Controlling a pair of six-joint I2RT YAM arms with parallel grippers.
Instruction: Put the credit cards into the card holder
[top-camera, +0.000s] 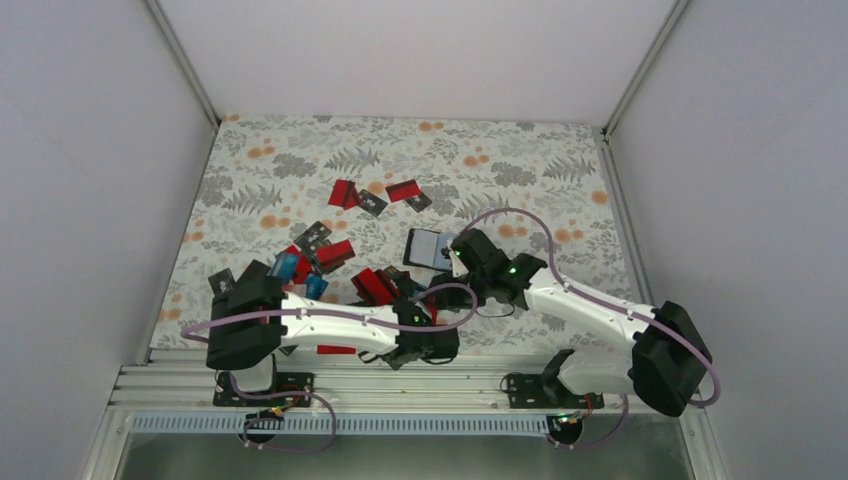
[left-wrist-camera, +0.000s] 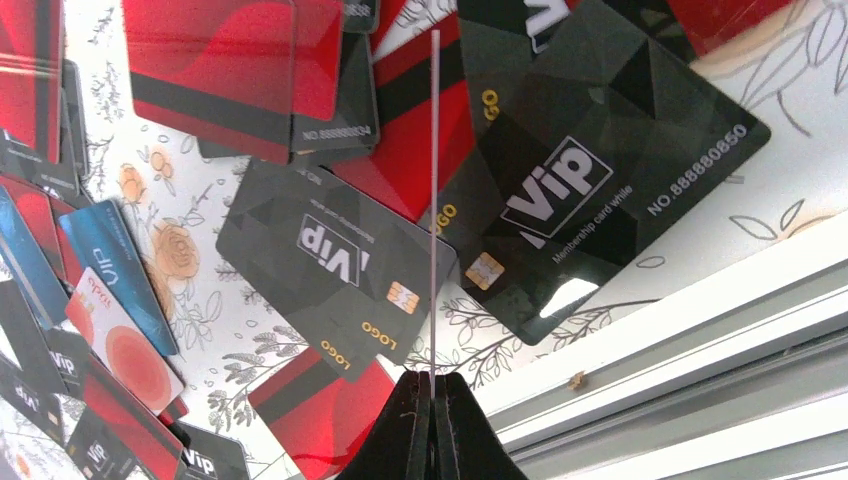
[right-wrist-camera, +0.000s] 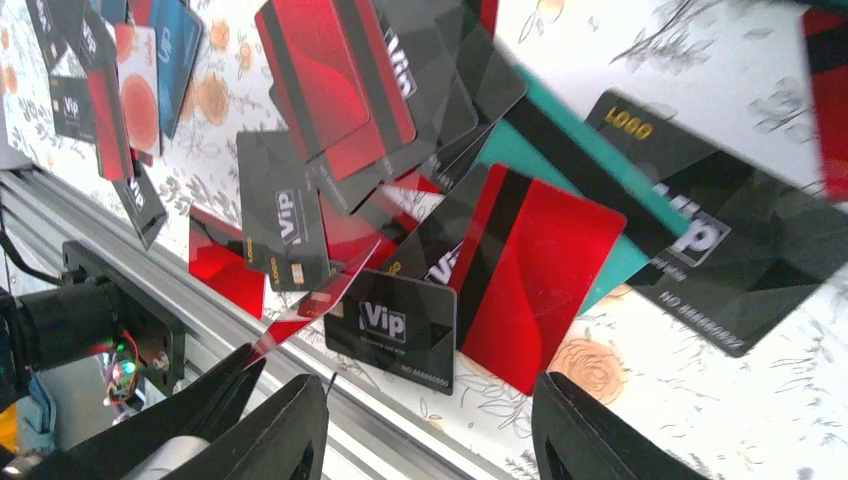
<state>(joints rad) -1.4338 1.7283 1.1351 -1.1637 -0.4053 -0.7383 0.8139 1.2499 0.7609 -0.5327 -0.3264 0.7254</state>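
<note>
Several credit cards, red, black "Vip" and blue, lie scattered and overlapping on the floral mat (top-camera: 300, 160). My left gripper (top-camera: 425, 312) (left-wrist-camera: 434, 385) is shut on a thin red card, which shows edge-on in the left wrist view (left-wrist-camera: 434, 200) and as a red sliver in the right wrist view (right-wrist-camera: 300, 318), lifted above the pile. My right gripper (top-camera: 452, 262) (right-wrist-camera: 425, 390) is open and empty, hovering over a black Vip card (right-wrist-camera: 395, 325) and a red card (right-wrist-camera: 530, 280). The dark rectangular card holder (top-camera: 428, 248) lies beside the right gripper.
An aluminium rail (top-camera: 400, 385) (left-wrist-camera: 700, 340) runs along the mat's near edge, close under both grippers. More cards lie at the back middle (top-camera: 370, 197) and at the left (top-camera: 300, 262). White walls enclose the mat. Purple cables loop over both arms.
</note>
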